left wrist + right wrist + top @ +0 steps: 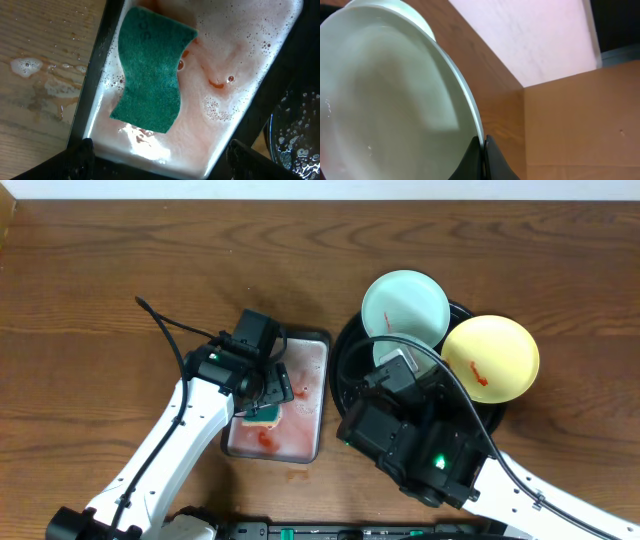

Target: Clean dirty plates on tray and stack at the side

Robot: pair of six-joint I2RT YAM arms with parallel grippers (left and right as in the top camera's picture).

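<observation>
left gripper (pixel 162 161) spread above sponge (pixel 150 70), right gripper (pixel 481 152) pinching tilted pale plate (pixel 385 100) rim

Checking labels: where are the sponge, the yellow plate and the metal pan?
sponge (pixel 150 70): left wrist view, middle of green face.
yellow plate (pixel 490 358): overhead view, its centre.
metal pan (pixel 240 65): left wrist view, soapy floor.

Table (pixel 100 280) matt wood-grain; pan (pixel 97 80) metal, wet; sponge (pixel 150 70) rough, fibrous; plate (pixel 385 100) smooth, glossy; tray (pixel 342 355) glossy black.
</observation>
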